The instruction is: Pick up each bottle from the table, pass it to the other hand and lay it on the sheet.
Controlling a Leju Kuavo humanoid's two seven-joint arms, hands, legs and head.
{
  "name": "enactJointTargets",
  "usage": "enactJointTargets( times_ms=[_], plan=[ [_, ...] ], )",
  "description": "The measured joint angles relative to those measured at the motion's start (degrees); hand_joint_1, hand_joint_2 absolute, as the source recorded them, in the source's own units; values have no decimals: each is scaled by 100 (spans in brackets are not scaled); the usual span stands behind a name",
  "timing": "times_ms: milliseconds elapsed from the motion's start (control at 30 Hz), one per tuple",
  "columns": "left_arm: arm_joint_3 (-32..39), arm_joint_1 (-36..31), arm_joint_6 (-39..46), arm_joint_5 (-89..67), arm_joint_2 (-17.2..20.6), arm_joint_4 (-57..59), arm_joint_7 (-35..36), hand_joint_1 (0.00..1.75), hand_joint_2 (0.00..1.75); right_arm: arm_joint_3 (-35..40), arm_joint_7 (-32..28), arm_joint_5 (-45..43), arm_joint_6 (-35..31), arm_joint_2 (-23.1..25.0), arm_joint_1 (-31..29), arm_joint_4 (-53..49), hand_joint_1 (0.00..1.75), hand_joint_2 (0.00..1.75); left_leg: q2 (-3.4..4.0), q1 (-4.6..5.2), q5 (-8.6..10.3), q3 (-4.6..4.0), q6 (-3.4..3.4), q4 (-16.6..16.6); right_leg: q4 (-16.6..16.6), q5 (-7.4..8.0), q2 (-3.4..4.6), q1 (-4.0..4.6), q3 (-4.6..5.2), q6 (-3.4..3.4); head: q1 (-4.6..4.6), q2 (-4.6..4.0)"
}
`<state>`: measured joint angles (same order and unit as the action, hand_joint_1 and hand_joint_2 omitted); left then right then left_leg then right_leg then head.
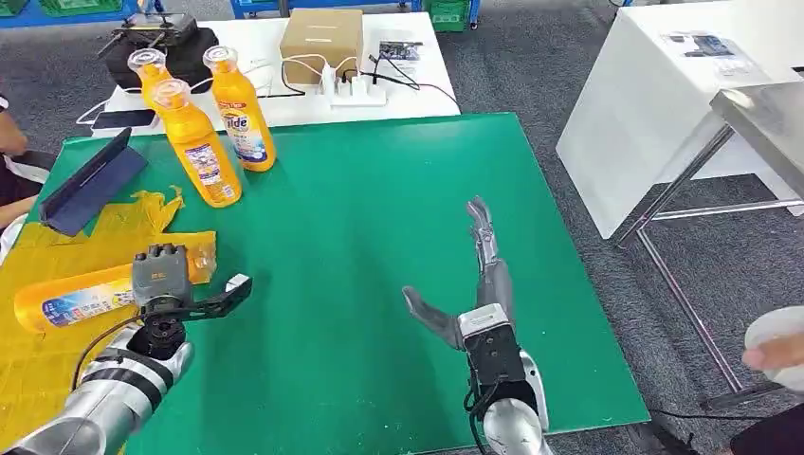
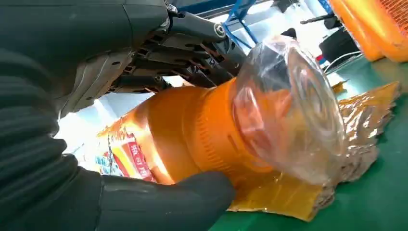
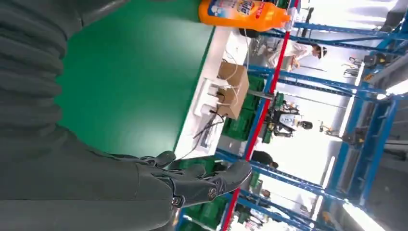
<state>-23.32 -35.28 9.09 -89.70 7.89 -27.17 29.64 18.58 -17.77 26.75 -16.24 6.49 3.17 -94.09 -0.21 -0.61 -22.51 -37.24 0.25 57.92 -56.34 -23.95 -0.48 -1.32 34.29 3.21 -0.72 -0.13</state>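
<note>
An orange bottle (image 1: 76, 299) lies on its side on the yellow sheet (image 1: 38, 365) at the green table's left edge. My left hand (image 1: 163, 277) arches over its neck. In the left wrist view the dark fingers (image 2: 183, 53) stand a little off the bottle (image 2: 192, 130), the thumb (image 2: 163, 207) lies beside the neck, and the clear cap (image 2: 293, 110) points over the sheet (image 2: 370, 110). Three more orange bottles (image 1: 201, 142) (image 1: 242, 109) (image 1: 150, 76) stand at the back left. My right hand (image 1: 484, 275) hovers over the table's middle right, fingers stretched out, holding nothing; the right wrist view shows these fingers (image 3: 202, 180) and one bottle (image 3: 245, 12).
A dark blue stand (image 1: 90, 180) leans behind the sheet. The white table beyond carries a cardboard box (image 1: 322, 43), a power strip (image 1: 356, 92) and a black case (image 1: 156, 47). A white table (image 1: 664, 95) and a metal table (image 1: 768, 114) stand to the right. A person's hand (image 1: 777, 351) shows at the lower right.
</note>
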Motion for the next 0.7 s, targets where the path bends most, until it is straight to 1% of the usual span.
enactJointTargets(
  times_ms=[67, 100, 233, 367, 433, 533, 667, 700],
  plan=[
    [98, 31, 76, -9, 4, 138, -11, 0, 175, -7, 2, -125, 105, -9, 12, 9, 0, 175, 10, 0, -4, 7, -6, 0, 1, 1, 12, 2, 4, -1, 2, 0],
    [138, 38, 138, -24, 4, 168, -61, 0, 0, -11, -2, -164, 147, -18, 19, 9, 0, 175, 9, -1, -1, 9, -6, 0, 1, 1, 12, 5, 3, -2, 0, 0],
    [472, 25, 341, -15, -13, 212, -433, 0, 0, -20, -44, -214, 210, -28, 24, 9, 0, 175, 2, -4, 6, 23, -1, 0, 1, -2, 8, 7, -14, -5, 0, 0],
    [879, 98, 1113, 81, -144, 168, -910, 0, 0, -42, -90, -321, 288, -41, 140, -40, 0, 175, -6, -4, 11, 27, 4, 0, 2, -4, -2, 4, -16, -5, 0, 0],
    [995, 240, 1414, 63, -252, 50, -1019, 0, 0, -55, -98, -343, 297, -44, 214, -83, 0, 175, -10, -3, 11, 20, 5, 0, 2, -3, -5, 2, -17, -4, 0, 0],
    [1093, 369, 1451, 24, -378, -77, -1025, 0, 0, -87, -118, -363, 301, -46, 287, -123, 0, 175, -7, 1, 11, 9, 6, 0, 5, 4, -3, -2, -12, 0, 0, 0],
    [1215, 465, 1447, 20, -442, -225, -1036, 0, 0, -127, -140, -367, 304, -46, 346, -149, 0, 175, -2, 3, 10, 9, 7, 1, 7, 5, -2, -2, -7, 1, 0, 0],
    [1228, 481, 1447, 20, -455, -245, -1038, 0, 175, -129, -140, -367, 304, -46, 351, -153, 0, 175, -3, 3, 10, 8, 6, 1, 7, 4, -2, -2, -7, 1, 0, 0]
  ],
)
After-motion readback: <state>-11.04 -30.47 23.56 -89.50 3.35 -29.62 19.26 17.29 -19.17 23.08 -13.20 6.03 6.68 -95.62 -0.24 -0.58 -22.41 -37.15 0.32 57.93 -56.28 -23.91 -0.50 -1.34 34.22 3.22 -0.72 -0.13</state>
